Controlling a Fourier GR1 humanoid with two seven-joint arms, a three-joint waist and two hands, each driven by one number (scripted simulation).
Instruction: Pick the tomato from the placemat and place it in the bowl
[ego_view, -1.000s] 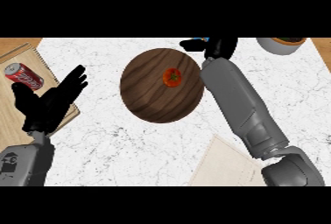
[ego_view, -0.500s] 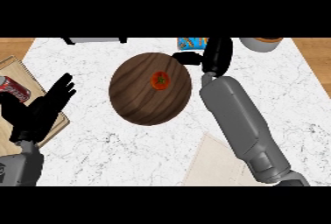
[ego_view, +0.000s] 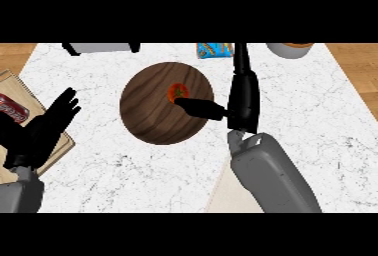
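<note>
While tomato is lying on top: small red tomato (ego_view: 178, 91) sitting on round dark wooden placemat (ego_view: 151, 125), as the task says.
Right hand (ego_view: 238, 107): thumb extending beside tomato, fingers straight, grasping nothing.
Left hand (ego_view: 44, 127): resting released at left edge.

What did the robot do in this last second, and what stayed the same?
The right robot hand has come closer to the tomato, its thumb now beside it. The tomato still lies on the round wooden placemat, not yet held. The left robot hand stays open at the left, over the board by the red can.

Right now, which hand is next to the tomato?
The right hand: its thumb reaches over the round wooden placemat beside the tomato. The left hand rests open, far left.
</note>
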